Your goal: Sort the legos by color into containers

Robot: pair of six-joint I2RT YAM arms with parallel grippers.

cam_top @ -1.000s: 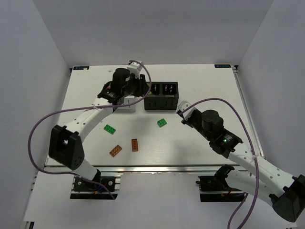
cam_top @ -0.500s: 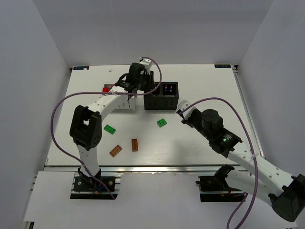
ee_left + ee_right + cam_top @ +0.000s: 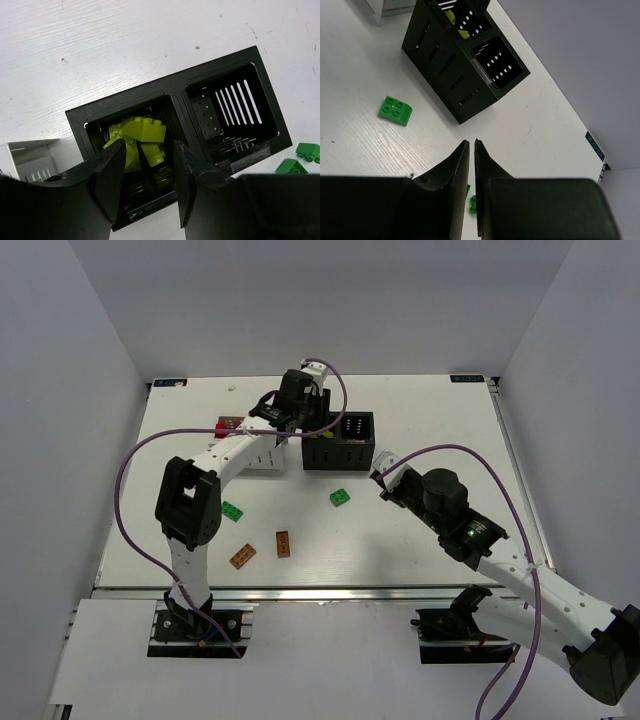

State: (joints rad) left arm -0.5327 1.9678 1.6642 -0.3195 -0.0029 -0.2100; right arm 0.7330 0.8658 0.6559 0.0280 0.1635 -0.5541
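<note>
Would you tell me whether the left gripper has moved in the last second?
Yes. The left gripper swung right, from the black container's left edge to further over it.

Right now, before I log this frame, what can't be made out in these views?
Everything the white container holds: the left arm covers part of it in the top view; the left wrist view's edge cuts it off.
Number of yellow-green legos in the black container: piled up, partly behind the left tool, left wrist view.
The green lego beside the right tool: mostly hidden behind it, right wrist view.
</note>
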